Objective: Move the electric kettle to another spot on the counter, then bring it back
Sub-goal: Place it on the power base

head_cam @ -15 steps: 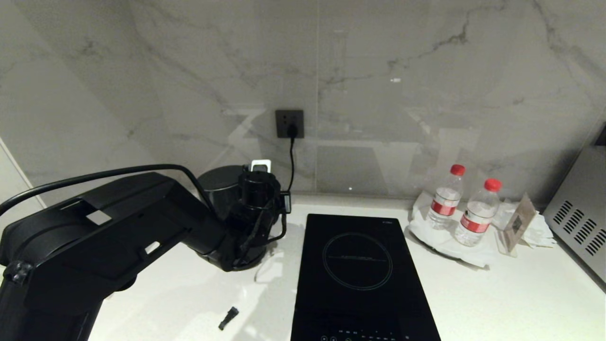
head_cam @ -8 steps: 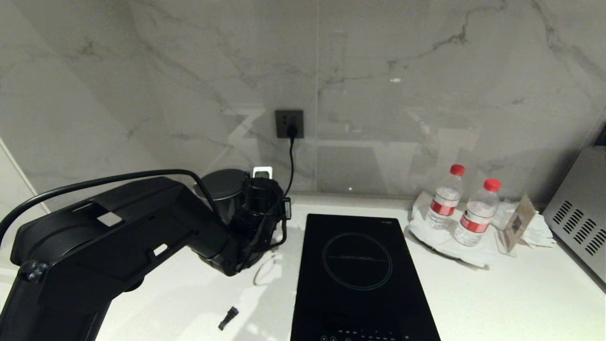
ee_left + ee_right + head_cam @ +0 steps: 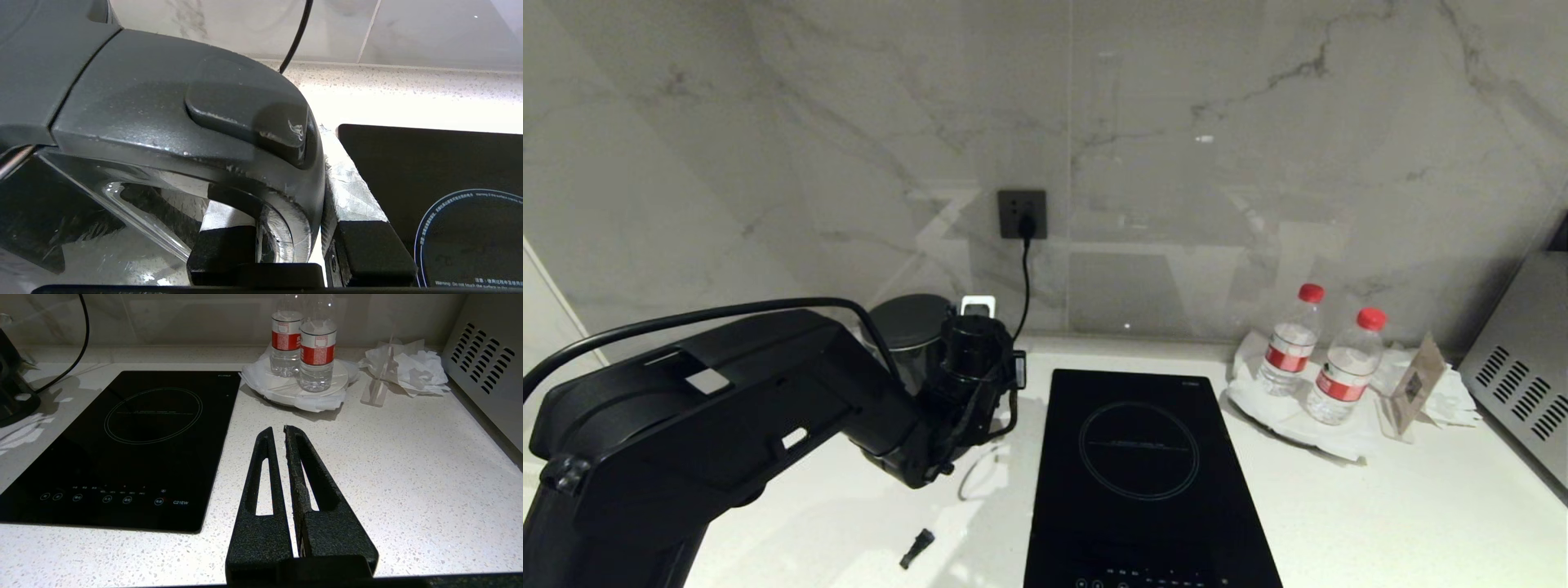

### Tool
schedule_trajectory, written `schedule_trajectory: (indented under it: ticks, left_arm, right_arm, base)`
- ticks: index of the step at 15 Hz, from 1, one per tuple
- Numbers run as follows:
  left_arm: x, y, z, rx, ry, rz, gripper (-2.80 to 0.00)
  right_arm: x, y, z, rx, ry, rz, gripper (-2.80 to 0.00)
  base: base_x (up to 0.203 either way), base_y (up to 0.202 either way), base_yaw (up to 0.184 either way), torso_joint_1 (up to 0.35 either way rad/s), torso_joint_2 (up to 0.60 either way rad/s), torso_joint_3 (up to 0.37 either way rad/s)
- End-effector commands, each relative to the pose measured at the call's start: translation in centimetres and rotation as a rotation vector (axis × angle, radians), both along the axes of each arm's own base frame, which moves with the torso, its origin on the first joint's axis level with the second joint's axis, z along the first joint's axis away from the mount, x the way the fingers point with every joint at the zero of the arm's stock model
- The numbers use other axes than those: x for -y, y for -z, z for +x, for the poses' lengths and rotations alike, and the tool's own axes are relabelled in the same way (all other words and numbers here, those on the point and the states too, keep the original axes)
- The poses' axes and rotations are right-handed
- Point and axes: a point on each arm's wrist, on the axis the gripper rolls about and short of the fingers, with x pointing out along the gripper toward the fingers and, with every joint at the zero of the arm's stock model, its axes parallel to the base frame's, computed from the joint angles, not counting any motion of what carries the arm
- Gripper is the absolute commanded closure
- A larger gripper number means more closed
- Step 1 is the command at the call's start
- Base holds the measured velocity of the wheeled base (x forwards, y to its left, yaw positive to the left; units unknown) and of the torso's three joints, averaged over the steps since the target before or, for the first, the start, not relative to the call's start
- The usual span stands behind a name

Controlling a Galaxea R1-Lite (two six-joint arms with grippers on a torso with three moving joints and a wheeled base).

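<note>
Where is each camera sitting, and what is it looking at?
Head view: up on the robot's head, looking down at the counter and marble wall; the left arm reaches to the electric kettle.
Left wrist view: behind the left hand, very close to the kettle's handle, which sits between its fingers.
Right wrist view: behind the right hand, shut and holding nothing, low over the counter, facing two water bottles.
Shared: all three show the black induction hob.
</note>
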Motion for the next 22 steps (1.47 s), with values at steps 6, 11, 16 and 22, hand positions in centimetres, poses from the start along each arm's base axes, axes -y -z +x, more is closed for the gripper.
schedule_trajectory:
  ticks: [6, 11, 16, 22]
  left_arm:
    - [0.3, -0.1, -0.3, 0.004, -0.009, 0.003, -2.8]
    - [-0.2, 0.1, -1.3, -0.022, -0.005, 0.013, -2.8]
    - [-1.0, -0.2, -2.5, 0.02, 0.002, -0.014, -2.8]
    - [-1.0, 1.0, -2.7, 0.016, 0.007, -0.006, -2.8]
  right_arm:
    - [0.0, 0.0, 0.0, -0.001, 0.0, -0.001, 0.0]
    - [0.0, 0.0, 0.0, -0.001, 0.0, -0.001, 0.0]
    - [0.0, 0.0, 0.0, 0.0, 0.0, -0.001, 0.0]
    - [0.0, 0.0, 0.0, -0.001, 0.0, -0.001, 0.0]
  base:
    - [0.0, 0.0, 0.0, 0.0, 0.0, 0.0]
    - [0.0, 0.0, 0.0, 0.0, 0.0, 0.0]
    - [0.0, 0.0, 0.0, 0.0, 0.0, 0.0]
    - [0.0, 0.0, 0.0, 0.0, 0.0, 0.0]
